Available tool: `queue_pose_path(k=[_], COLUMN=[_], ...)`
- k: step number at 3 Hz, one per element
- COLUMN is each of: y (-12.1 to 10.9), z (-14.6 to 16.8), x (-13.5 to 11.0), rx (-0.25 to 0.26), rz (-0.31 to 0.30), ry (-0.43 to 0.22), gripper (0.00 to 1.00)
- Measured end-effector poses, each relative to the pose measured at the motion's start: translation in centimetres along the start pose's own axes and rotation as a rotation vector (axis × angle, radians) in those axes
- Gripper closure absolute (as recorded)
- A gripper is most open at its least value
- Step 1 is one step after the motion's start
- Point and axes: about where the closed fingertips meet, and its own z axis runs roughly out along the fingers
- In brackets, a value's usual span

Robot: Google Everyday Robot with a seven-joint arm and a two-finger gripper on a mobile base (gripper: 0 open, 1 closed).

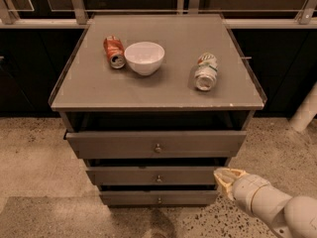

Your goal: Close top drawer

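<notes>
Camera view has the top drawer (156,144) pulled out beneath the cabinet top (163,90), long axis left-right, knob facing us, while the gripper (225,178) sits low right by the middle drawer (124,175), empty, whether open or closed impossible to tell.

1. top drawer (119,144): front looks wood, grey-brown, matt, smooth. knob (158,148): metal, slight shine.
2. lower drawer fronts (124,175), x2: same matt grey finish, small metal knobs.
3. cabinet top (163,90): grey, smooth, matt w/ faint sheen.
4. bowl (144,57): white, glossy; ceramic or plastic, can't tell.
5. red can (114,51): metal, glossy print, bare silver end.
6. green-white can (205,71): metal, glossy print, silver end.
7. gripper (224,177): lower right, by middle drawer's right end; pale cream, matt. arm (267,207): white shell, smooth, semi-gloss, prob. plastic.
8. floor (34,152): speckled stone-like, beige, low sheen.
</notes>
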Motion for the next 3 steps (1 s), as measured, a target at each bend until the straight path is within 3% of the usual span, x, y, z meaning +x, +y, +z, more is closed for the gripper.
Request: queue_pose_path(k=[1,2,3], y=[0.0,0.01,0.01], z=[0.0,0.0,0.0], x=[0.0,-0.01,-0.01], rx=[0.0,0.0,0.0], rz=[0.0,0.0,0.0], ry=[0.0,0.0,0.0], gripper=[0.13,0.0,0.0])
